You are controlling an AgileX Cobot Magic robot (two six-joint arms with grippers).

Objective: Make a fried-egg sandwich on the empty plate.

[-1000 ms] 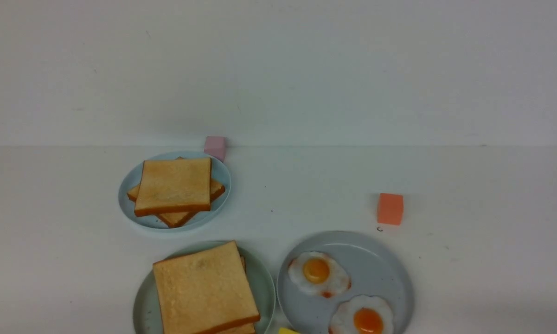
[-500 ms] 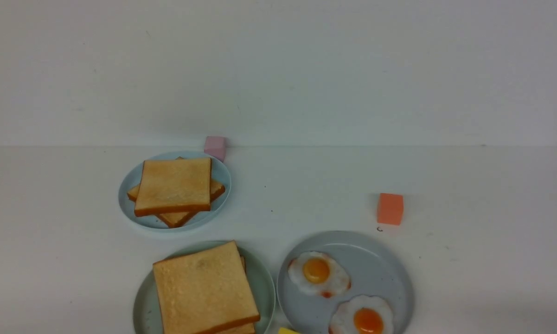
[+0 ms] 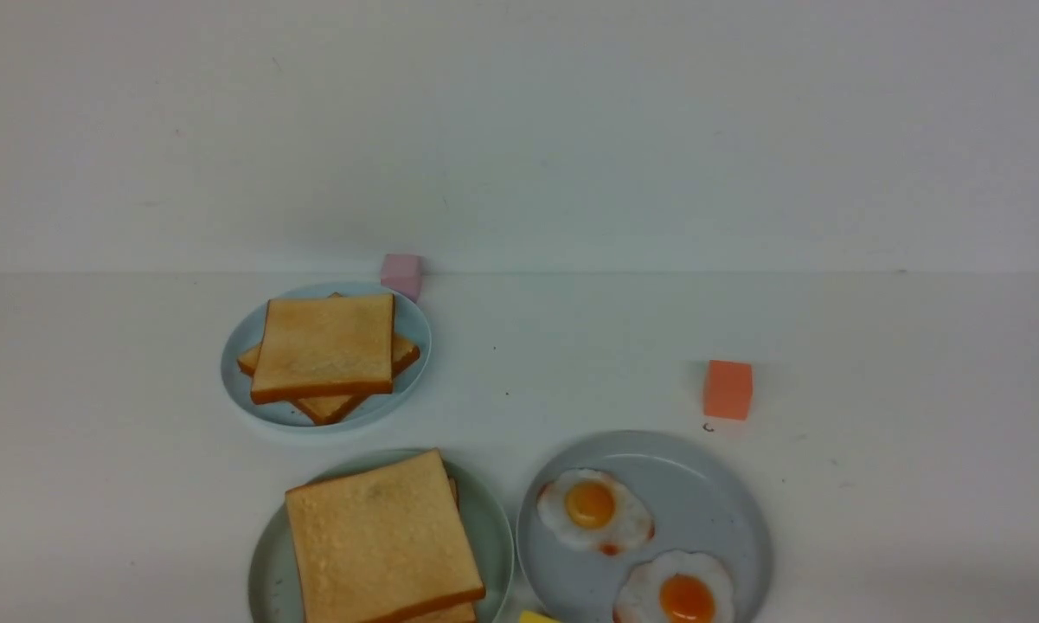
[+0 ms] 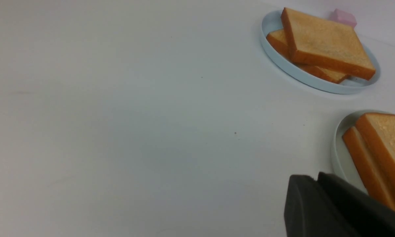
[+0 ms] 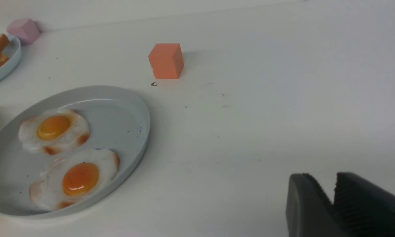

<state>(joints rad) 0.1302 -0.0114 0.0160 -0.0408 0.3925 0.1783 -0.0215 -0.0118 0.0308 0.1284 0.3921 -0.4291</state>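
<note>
The fried-egg sandwich (image 3: 381, 541) sits on the mint-green plate (image 3: 490, 519) at the near edge of the table, left of centre. Its top toast slice is turned slightly askew over the lower one, and the egg that should lie between them cannot be made out in any view. The stack is square, so it has no long axis to line up with. The left gripper (image 4: 317, 179) is just beside this plate's outer rim, with the sandwich lying inward from it, toward the middle of the table. Its jaws are pressed together and grasp nothing. The right gripper (image 5: 333, 192) is well apart, out over bare table on the far side of the grey-blue plate (image 3: 709, 502), which carries two spare fried eggs (image 3: 593, 510) and stands between it and the sandwich. Its jaws are parted by a narrow slit and hold nothing. Any further touch on the sandwich would probably fall to the left arm, which is clearly nearer.
</note>
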